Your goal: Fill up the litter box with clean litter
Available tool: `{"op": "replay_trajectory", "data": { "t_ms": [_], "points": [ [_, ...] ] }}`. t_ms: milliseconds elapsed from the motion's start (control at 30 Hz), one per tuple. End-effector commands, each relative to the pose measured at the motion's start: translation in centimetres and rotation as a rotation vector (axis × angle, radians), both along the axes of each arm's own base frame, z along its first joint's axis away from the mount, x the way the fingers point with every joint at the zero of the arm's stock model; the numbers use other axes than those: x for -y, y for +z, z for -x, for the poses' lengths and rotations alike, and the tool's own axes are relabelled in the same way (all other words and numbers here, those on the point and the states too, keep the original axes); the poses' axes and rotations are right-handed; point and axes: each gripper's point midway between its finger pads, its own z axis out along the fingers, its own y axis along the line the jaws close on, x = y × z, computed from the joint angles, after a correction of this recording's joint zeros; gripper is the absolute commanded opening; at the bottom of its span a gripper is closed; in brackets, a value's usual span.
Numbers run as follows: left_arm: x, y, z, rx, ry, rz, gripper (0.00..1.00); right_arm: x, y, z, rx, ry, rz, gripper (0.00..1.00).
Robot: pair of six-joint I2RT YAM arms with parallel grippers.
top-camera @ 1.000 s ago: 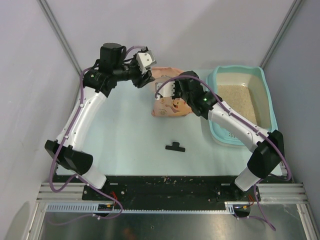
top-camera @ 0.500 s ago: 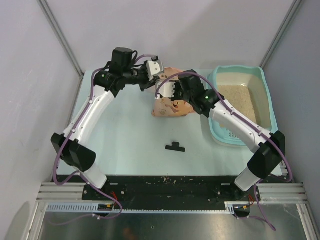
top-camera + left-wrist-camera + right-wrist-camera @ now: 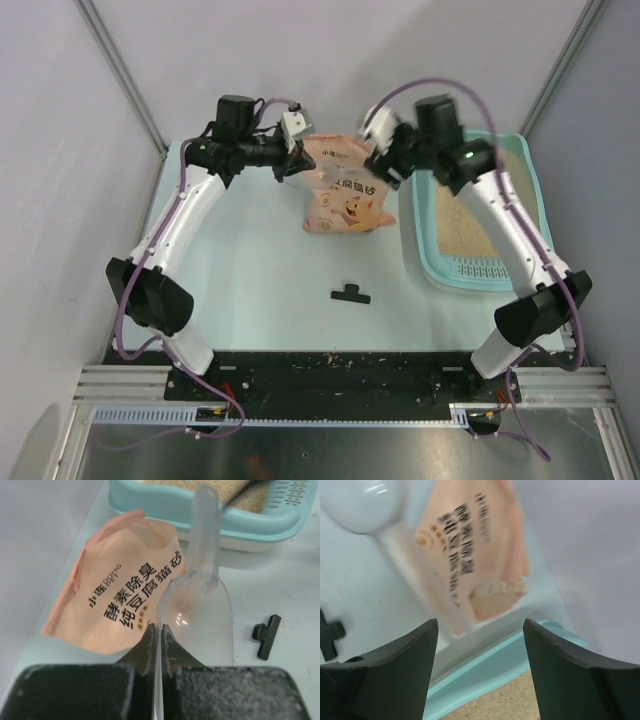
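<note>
**Operator:** How full is it?

**Spotter:** Your large teal rectangular plastic litter box (image 3: 425, 265) sits at the right side of the table. The fine beige clean litter (image 3: 465, 215) already covers the floor that shows. Your right arm hides the far end from above, so you cannot judge the depth there. I'd call the filling started, not finished.

**Operator:** And the supply?

**Spotter:** The peach-pink cartoon-cat bag (image 3: 345, 195) lies on the pale table (image 3: 250, 260), just beside the box's left wall. From your left wrist camera, the bag (image 3: 120, 590) lies under the scoop, with the box (image 3: 200, 510) beyond it. You cannot tell whether its mouth is open.

**Operator:** Grippers?

**Spotter:** Your left gripper (image 3: 157, 630) is pinched tight on the rim of the clear plastic scoop (image 3: 200, 600). The bowl looks empty. Your right gripper (image 3: 479, 625) hangs above the gap between the bag (image 3: 480, 555) and the box (image 3: 485, 675), its fingers spread wide with the end of the scoop's handle between them.

**Operator:** What's left?

**Spotter:** Probably more loads: you'd dip the scoop in the bag and carry litter across. The small black clip (image 3: 350, 293) lies well apart from both.
</note>
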Motion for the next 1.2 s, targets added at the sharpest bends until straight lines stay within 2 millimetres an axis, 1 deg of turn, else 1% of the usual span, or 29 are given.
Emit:
{"op": "replay_trajectory", "data": {
  "t_ms": [0, 67, 100, 133, 167, 200, 233, 267, 300, 333, 367, 400, 467, 500, 600, 700, 733, 767, 800, 833, 867, 900, 933, 967, 1000, 1033, 1067, 1133, 1167],
  "points": [
    [0.0, 0.2, 2.0, -0.247, -0.027, 0.125, 0.0, 0.9, 6.8, 1.8, -0.251, -0.006, -0.459, 0.75],
    [0.0, 0.4, 2.4, -0.302, -0.041, 0.16, 0.0, 2.1, 8.3, 1.8, -0.286, 0.012, -0.569, 0.8],
    [0.0, 0.5, 2.4, -0.309, -0.043, 0.167, 0.0, 2.3, 9.2, 1.4, -0.31, -0.014, -0.645, 0.84],
    [0.0, 0.5, 2.3, -0.318, -0.036, 0.172, 0.0, 2.7, 8.9, 1.1, -0.359, -0.05, -0.697, 0.85],
    [0.0, 0.9, 2.4, -0.315, -0.033, 0.184, 0.0, 4.0, 9.0, 0.3, -0.387, -0.106, -0.759, 0.85],
    [0.0, 0.9, 2.4, -0.317, -0.029, 0.19, 0.0, 4.5, 10.3, -0.5, -0.367, -0.114, -0.827, 0.85],
    [0.0, 1.1, 2.4, -0.308, -0.023, 0.195, 0.0, 4.7, 10.1, -0.5, -0.519, -0.19, -0.964, 0.85],
    [0.0, 2.4, 2.3, -0.268, -0.014, 0.218, 0.0, 6.0, 8.6, -1.2, -0.575, -0.257, -1.014, 0.85],
    [-0.1, 2.3, 2.2, -0.263, -0.001, 0.226, 0.0, 6.1, 8.5, -1.1, -0.584, -0.289, -1.036, 0.86],
    [-0.1, 2.6, 2.0, -0.241, 0.015, 0.238, 0.0, 6.0, 8.1, -1.0, -0.593, -0.299, -1.033, 0.86],
    [-0.2, 4.4, 1.8, -0.179, 0.029, 0.273, 0.0, 5.7, 8.0, -0.6, -0.631, -0.285, -1.039, 0.86],
    [-0.2, 4.1, 1.8, -0.178, 0.031, 0.281, 0.0, 5.4, 8.1, -0.3, -0.661, -0.277, -1.048, 0.86],
    [0.1, 4.8, 1.7, -0.154, 0.028, 0.3, 0.0, 5.2, 8.4, -0.3, -0.714, -0.299, -1.084, 0.86],
    [0.1, 5.0, 1.4, -0.151, 0.034, 0.304, 0.0, 5.4, 8.9, -0.4, -0.718, -0.309, -1.099, 0.87],
    [0.3, 5.7, 0.9, -0.122, 0.059, 0.321, 0.0, 5.5, 9.3, -0.6, -0.772, -0.345, -1.145, 0.87],
    [1.4, 7.1, 0.9, -0.068, 0.059, 0.342, 0.0, 6.1, 9.1, -0.8, -0.824, -0.369, -1.186, 0.85],
    [2.2, 6.9, 0.9, -0.07, 0.051, 0.341, 0.0, 6.4, 8.3, -1.0, -0.848, -0.385, -1.198, 0.85],
    [2.7, 7.0, 0.9, -0.076, 0.048, 0.348, 0.0, 6.3, 8.7, -0.9, -0.865, -0.368, -1.224, 0.85],
    [3.1, 7.5, 0.8, -0.072, 0.045, 0.357, 0.0, 6.2, 8.5, -0.8, -0.884, -0.361, -1.232, 0.84],
    [3.9, 7.2, 0.6, -0.084, 0.045, 0.356, 0.0, 6.1, 7.8, -0.6, -0.921, -0.357, -1.235, 0.83],
    [4.4, 7.3, 0.5, -0.086, 0.043, 0.364, 0.0, 6.2, 7.7, -0.5, -0.931, -0.352, -1.242, 0.83],
    [5.1, 8.0, 0.6, -0.076, 0.028, 0.372, 0.0, 6.1, 8.0, -0.6, -0.942, -0.345, -1.263, 0.82],
    [5.4, 8.2, 0.3, -0.07, 0.036, 0.379, 0.0, 6.1, 7.5, -0.4, -0.965, -0.345, -1.267, 0.82],
    [5.8, 7.7, -0.3, -0.097, 0.046, 0.383, 0.0, 6.1, 7.7, -0.3, -0.962, -0.336, -1.272, 0.82],
    [6.3, 8.2, -0.2, -0.093, 0.041, 0.394, 0.0, 6.1, 7.9, -0.3, -0.961, -0.326, -1.279, 0.81],
    [6.5, 8.4, -0.7, -0.097, 0.066, 0.413, 0.0, 6.0, 8.1, -0.2, -0.961, -0.315, -1.278, 0.81],
    [6.9, 8.1, -1.3, -0.099, 0.074, 0.417, 0.0, 5.9, 8.2, -0.1, -0.96, -0.309, -1.278, 0.8],
    [7.7, 8.2, -1.5, -0.12, 0.068, 0.441, 0.0, 6.0, 8.6, -0.1, -0.954, -0.304, -1.284, 0.78],
    [8.1, 7.7, -1.9, -0.128, 0.068, 0.436, 0.0, 6.0, 8.8, 0.0, -0.95, -0.298, -1.285, 0.77]
  ]
}}
